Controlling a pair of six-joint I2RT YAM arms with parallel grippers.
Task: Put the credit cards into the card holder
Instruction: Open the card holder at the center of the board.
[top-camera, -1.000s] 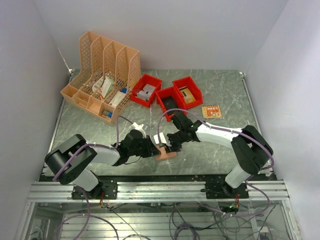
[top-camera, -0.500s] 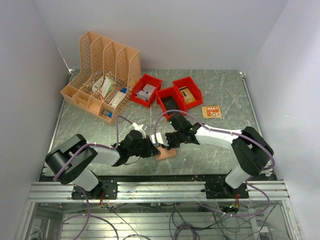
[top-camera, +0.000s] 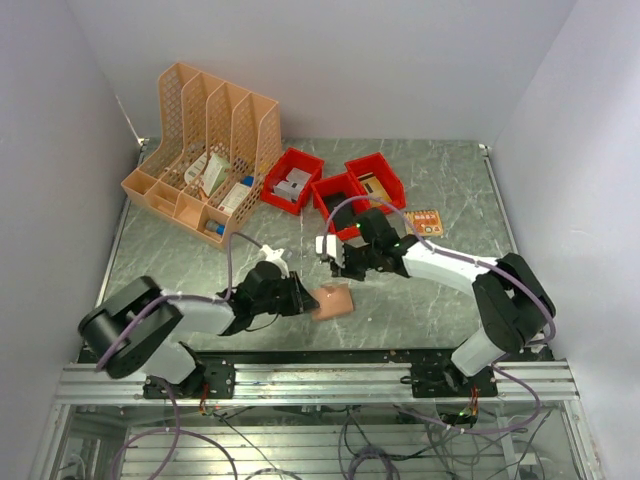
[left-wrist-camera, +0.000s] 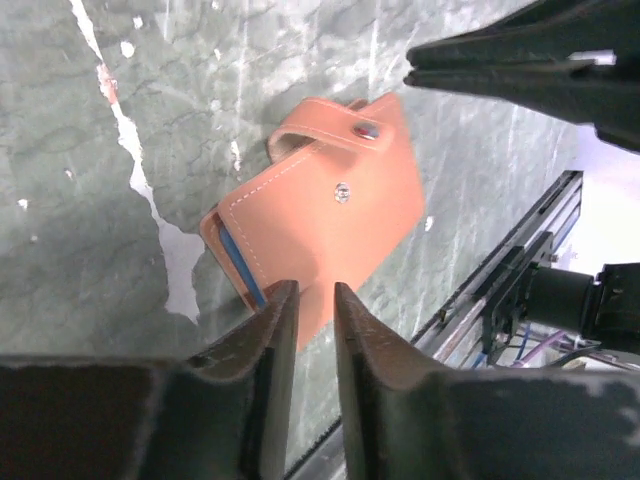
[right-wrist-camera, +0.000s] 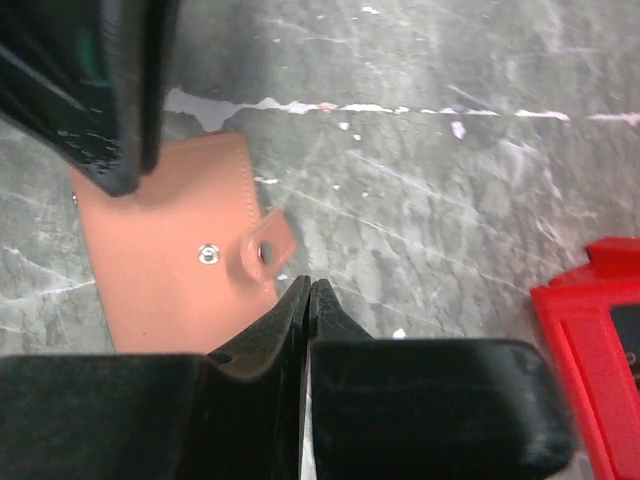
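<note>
Right gripper (right-wrist-camera: 308, 292) is pulling back from the card holder (left-wrist-camera: 320, 225), shut and empty. Left gripper (left-wrist-camera: 310, 295) is hovering slightly parted at its corner. It is lying flat on the table, unsnapped, and wants pinning there before cards go in.

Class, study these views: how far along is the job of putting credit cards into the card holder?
Done: a blue edge in the card holder suggests something is inside. In hand: nothing; the right gripper is shut and empty, the left gripper barely open at the holder's edge. Left: the orange card holder on the table, strap unsnapped.
</note>
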